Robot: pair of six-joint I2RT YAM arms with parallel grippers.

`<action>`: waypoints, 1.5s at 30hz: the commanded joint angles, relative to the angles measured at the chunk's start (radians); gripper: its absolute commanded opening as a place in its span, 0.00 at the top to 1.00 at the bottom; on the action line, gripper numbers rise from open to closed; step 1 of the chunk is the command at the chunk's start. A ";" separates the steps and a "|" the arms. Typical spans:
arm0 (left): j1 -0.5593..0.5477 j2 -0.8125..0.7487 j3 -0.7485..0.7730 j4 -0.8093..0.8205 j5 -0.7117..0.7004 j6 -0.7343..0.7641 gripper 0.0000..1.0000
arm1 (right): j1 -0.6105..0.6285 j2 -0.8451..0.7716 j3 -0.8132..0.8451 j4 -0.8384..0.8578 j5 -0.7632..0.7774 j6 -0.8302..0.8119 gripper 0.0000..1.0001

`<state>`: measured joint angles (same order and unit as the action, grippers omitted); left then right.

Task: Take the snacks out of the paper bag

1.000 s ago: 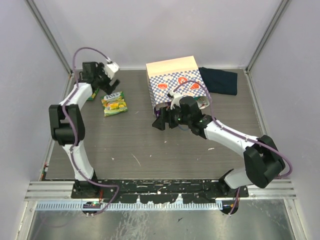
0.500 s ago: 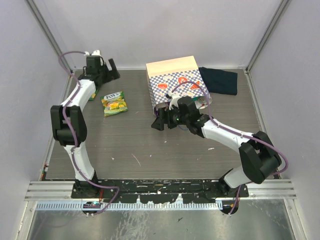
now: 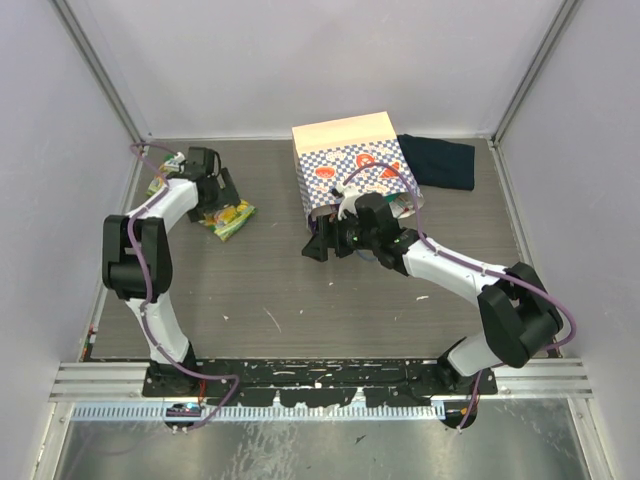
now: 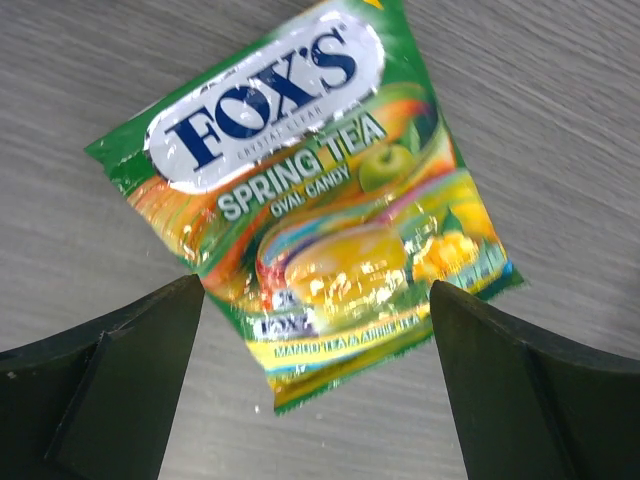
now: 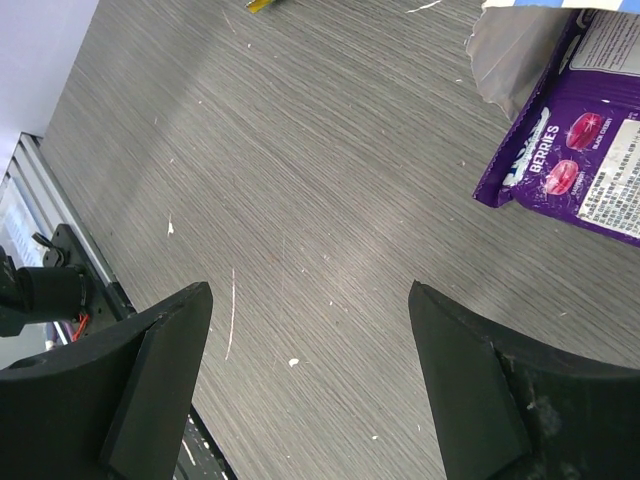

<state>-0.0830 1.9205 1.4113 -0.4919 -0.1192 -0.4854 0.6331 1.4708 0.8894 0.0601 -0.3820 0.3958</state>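
Hovering above the far left of the counter point(image 3: 290, 300), the left hand point(image 3: 222, 195) is held with its fingers point(image 4: 120, 390) spread wide, and nothing is pinched between them. Directly beneath it a green-yellow pouch point(image 4: 320, 200) is laid flat on the counter, label up, well apart from the paper bag. In the left wrist view the pouch is framed between the two dark fingers, though whether it is touched by them cannot be told. The paper bag point(image 3: 345, 165) is laid on its side at the far middle of the counter, its tan base turned toward the back wall and its mouth toward the arms. The right hand point(image 3: 325, 245) is placed just in front of that mouth, low over the counter, its fingers likewise parted and closed on nothing. In the right wrist view a purple pouch point(image 5: 575, 160) is seen jutting out past the grey inner edge of the bag. It rests on the counter off to one side of the open fingers and not between them. A dark navy cloth point(image 3: 440, 160) is folded beside the bag at the far right. How many more pouches are kept inside the bag cannot be told.
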 commanded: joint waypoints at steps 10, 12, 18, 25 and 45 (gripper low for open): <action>-0.089 -0.118 -0.030 -0.009 -0.135 -0.011 0.02 | -0.001 0.012 0.010 0.056 -0.037 0.007 0.13; -0.094 -0.093 -0.016 -0.026 -0.146 -0.015 0.02 | -0.002 0.013 0.010 0.054 -0.035 0.005 0.13; -0.094 -0.025 0.037 -0.109 -0.171 -0.051 0.02 | -0.001 0.022 0.011 0.052 -0.031 -0.001 0.12; -0.095 0.018 0.063 -0.112 -0.188 -0.058 0.02 | -0.001 0.042 0.019 0.056 -0.035 -0.002 0.12; -0.095 0.337 0.390 -0.229 -0.098 0.373 0.02 | -0.001 0.012 0.020 0.008 0.016 -0.016 0.12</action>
<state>-0.1768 2.1788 1.7435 -0.6968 -0.3168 -0.3439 0.6331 1.5169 0.8894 0.0635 -0.3943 0.3950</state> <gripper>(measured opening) 0.978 0.876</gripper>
